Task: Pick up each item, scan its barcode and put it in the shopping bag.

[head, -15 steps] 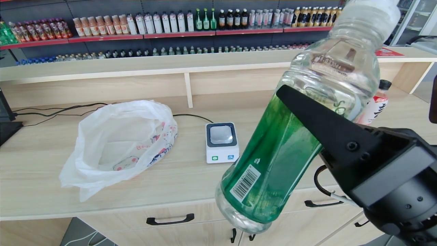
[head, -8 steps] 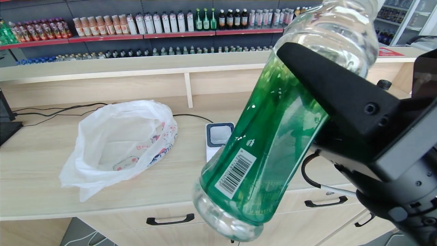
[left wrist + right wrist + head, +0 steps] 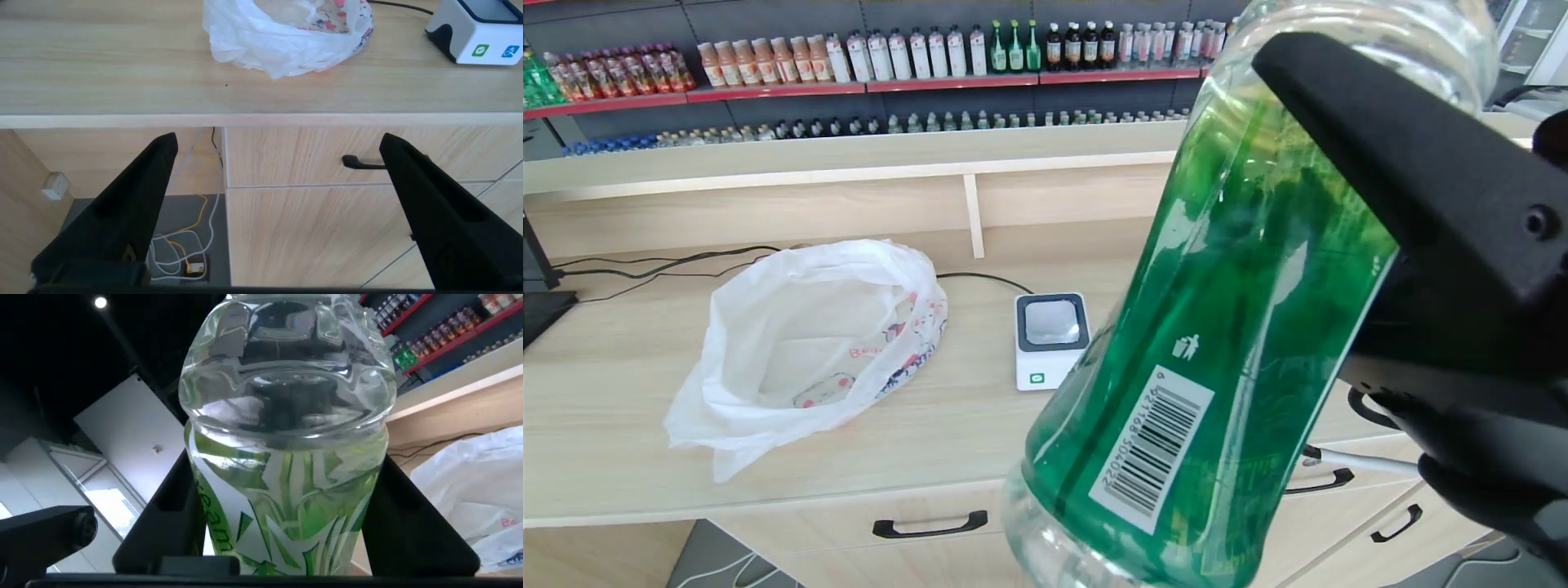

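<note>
The right tool (image 3: 292, 457) is clamped on a clear bottle (image 3: 1241, 327) with a green label, its 2 black fingers (image 3: 1380, 147) pressing opposite sides of the body. The bottle is held in the air above the surface's front edge, toward the right end. It is tilted, neck high and base low. Its barcode (image 3: 1152, 449) sits near the base, turned away from the surface.

On the surface (image 3: 931, 433), a white shopping bag (image 3: 809, 335) lies open on the left half. Just beside it, near the middle, stands a small white scanner (image 3: 1051, 339). The left tool (image 3: 278, 140) hangs below the front edge with its fingers wide apart, facing a drawer handle (image 3: 364, 162).
</note>
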Motion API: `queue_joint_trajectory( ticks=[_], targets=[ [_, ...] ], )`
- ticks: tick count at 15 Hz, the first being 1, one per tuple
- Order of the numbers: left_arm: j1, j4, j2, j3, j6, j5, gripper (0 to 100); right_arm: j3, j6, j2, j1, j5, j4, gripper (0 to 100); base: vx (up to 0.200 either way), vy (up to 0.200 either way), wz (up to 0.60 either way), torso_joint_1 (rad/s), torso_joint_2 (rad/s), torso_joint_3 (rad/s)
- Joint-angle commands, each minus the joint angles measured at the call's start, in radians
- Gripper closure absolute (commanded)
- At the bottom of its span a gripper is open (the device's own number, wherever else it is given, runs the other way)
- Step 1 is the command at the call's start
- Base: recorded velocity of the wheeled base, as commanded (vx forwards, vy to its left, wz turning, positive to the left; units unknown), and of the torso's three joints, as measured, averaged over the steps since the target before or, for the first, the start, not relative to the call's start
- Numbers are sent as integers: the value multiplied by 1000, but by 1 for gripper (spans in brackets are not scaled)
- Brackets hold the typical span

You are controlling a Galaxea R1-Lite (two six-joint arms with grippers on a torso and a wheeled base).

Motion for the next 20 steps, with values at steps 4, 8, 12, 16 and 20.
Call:
queue_joint_trajectory(
  ticks=[4,8,12,16,20],
  targets=[
    [0,0,2,0,0,0,0,-11,6,-2,3,46,-1,100,0,0,0,0,0,0],
    [0,0,0,0,0,0,0,6,1,-24,3,46,-1,100,0,0,0,0,0,0],
    [0,0,0,0,0,0,0,67,-63,-47,3,46,-1,100,0,0,0,0,0,0],
    [2,0,0,0,0,0,0,67,-139,-39,3,46,-1,100,0,0,0,0,0,0],
    [0,0,0,0,0,0,0,90,-317,-2,-3,-4,-1,100,0,0,0,0,0,0]
  ],
)
